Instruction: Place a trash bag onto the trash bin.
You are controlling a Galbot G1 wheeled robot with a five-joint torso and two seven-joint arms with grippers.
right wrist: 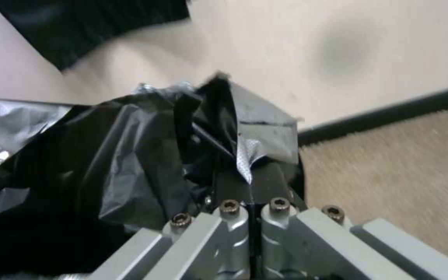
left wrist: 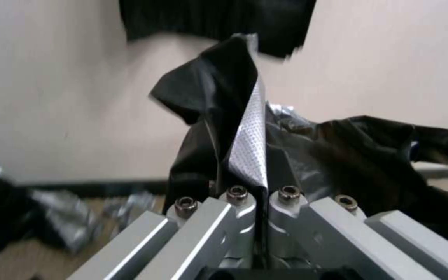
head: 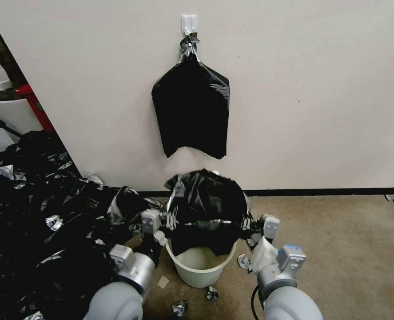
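In the head view, one trash bin [head: 201, 266] stands on the carpet below a flat stack of black bags [head: 191, 106] that hangs from one white wall hook [head: 189, 23]. One trash bag [head: 207, 209] is stretched above the bin between the two grippers, its lower edge drooping just inside the bin's far rim and hiding that part of it; the near rim and pale inner wall are bare. The left gripper [head: 166, 221] pinches the bag's edge at the bin's left, and the right gripper [head: 251, 223] pinches it at the bin's right; both sets of fingertips are partly buried in plastic. A heap of black bags [head: 41, 213] covers the floor left of the bin, too tangled to count, and a white planter [head: 5, 106] beyond it is cut off by the frame edge. At least three small foil-like scraps [head: 212, 293] lie on the carpet in front of the bin. In the left wrist view, the left gripper [left wrist: 255, 182] has its fingers pressed nearly together on a fold of the trash bag [left wrist: 219, 101], which rises as a peak; the rest of the bag trails off blurred, and the hanging stack [left wrist: 214, 19] is cut off. In the right wrist view, the right gripper [right wrist: 252, 182] is likewise closed narrowly on the trash bag [right wrist: 105, 155], which billows over the bin's side and hides it.
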